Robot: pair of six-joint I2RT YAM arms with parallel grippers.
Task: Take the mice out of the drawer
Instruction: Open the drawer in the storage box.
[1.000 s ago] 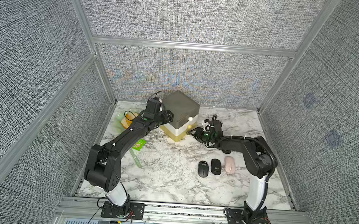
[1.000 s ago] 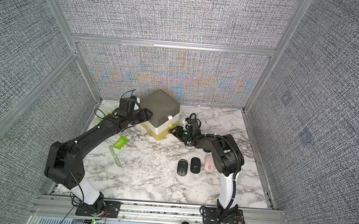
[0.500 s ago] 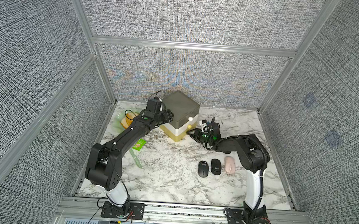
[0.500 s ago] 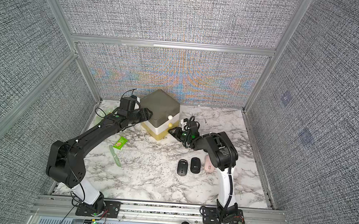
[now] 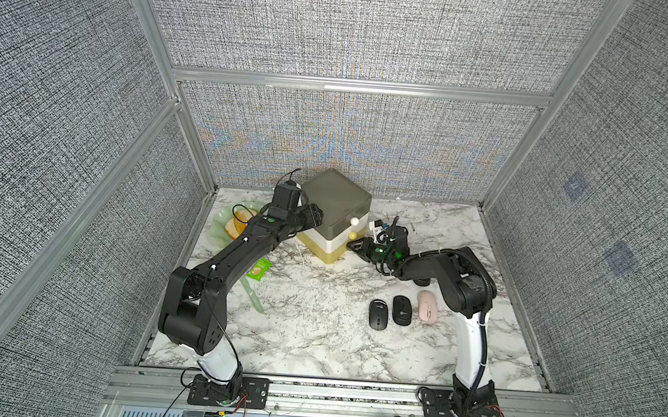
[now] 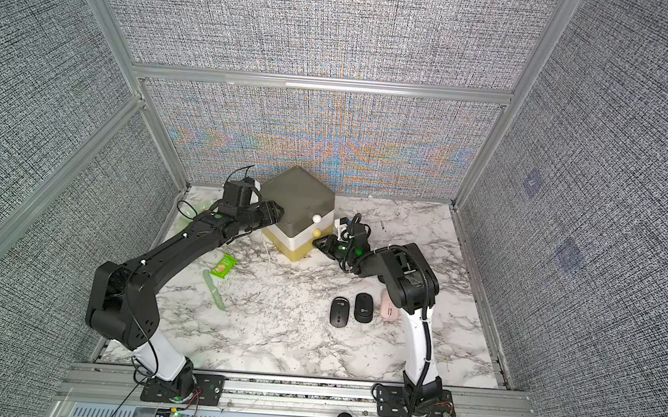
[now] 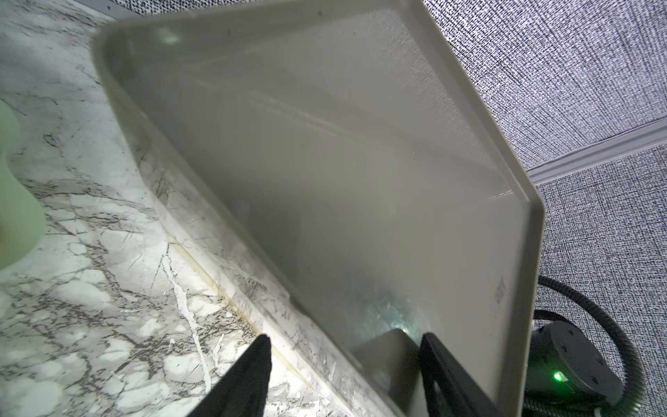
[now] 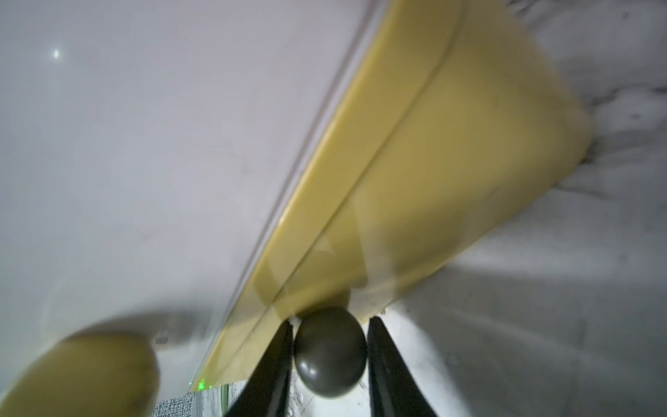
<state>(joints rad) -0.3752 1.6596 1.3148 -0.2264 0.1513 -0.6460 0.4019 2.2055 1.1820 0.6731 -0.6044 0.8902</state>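
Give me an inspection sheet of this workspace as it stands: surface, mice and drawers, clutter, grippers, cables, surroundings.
Surface: marble tabletop, no spills seen.
Job's things: drawer unit at the rear, drawers look shut. Two black mice and a pink mouse lie side by side on the tabletop. No other mice clearly seen.
Clutter: green plate, green snack packet and pale green utensil, all on the left side.
Grippers: left gripper has its jaws partly open, at the unit's grey upper part. Right gripper has its jaws closed on the bottom drawer's dark knob.
Cables: black cable loops off the left wrist above the plate.
Surroundings: grey woven wall panels in aluminium framing.
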